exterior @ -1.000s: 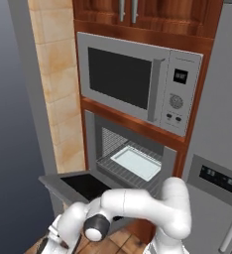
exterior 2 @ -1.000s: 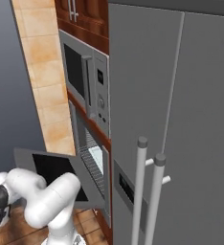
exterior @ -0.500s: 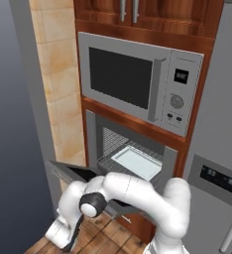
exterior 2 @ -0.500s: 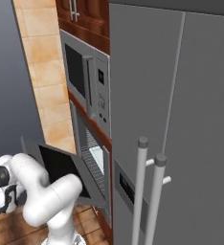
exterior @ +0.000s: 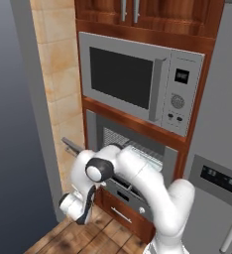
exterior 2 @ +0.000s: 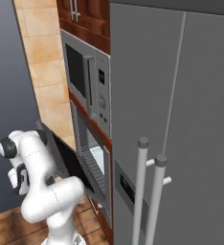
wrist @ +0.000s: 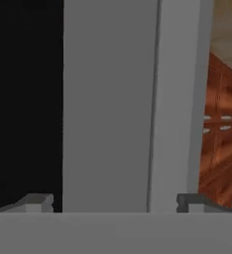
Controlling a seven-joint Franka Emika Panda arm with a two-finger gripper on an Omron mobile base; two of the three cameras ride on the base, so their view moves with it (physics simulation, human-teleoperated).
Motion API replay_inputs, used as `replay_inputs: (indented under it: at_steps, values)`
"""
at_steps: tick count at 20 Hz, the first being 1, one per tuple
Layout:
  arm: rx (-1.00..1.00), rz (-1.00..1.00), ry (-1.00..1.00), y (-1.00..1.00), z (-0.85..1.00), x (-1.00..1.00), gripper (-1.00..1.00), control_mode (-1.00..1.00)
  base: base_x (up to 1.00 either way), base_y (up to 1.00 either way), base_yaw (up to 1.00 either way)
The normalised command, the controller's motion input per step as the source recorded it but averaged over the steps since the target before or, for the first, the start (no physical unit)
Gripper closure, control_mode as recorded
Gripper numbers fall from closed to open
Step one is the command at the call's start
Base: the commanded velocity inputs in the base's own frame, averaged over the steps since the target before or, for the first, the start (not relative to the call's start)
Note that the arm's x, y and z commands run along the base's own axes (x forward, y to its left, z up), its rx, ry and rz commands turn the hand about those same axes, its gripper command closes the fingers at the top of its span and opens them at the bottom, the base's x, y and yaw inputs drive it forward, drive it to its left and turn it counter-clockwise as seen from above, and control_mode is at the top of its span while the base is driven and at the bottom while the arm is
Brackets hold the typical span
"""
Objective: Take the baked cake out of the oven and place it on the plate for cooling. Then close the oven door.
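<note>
Tile [exterior: 56, 74] in tan squares runs down the wall at the far left of the left base view, just beside the wood cabinet column. Low against that wall the gripper [exterior: 71, 207] hangs near the plank floor [exterior: 83, 238], below and in front of the oven door [exterior: 76, 149], which stands partly raised, its bar handle poking out at the left edge of the arm. In the hand view the two finger tips [wrist: 38, 201] stand wide apart with nothing between them, facing the door's grey frame and black glass from close by. To the right, the oven [exterior: 138, 154] sits in the cabinet with its cavity showing a wire rack and a pale tray behind the arm. Above it is the microwave [exterior: 138, 79] with its keypad. Farther right stands the grey fridge [exterior: 222, 149]. From the right base view the door [exterior 2: 68, 160] leans out at a slant from the oven [exterior 2: 92, 162], beside the white arm.
</note>
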Motion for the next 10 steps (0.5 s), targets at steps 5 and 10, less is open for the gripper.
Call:
replay_inputs:
  at_steps: [5,10]
  values:
    - [0.1,0.08,0.0,-0.99,0.81,0.49,-1.0,-1.0,0.0,0.0,0.0]
    - [0.18,0.13,0.0,-1.0,0.77,0.48,-1.0,-1.0,0.0,0.0,0.0]
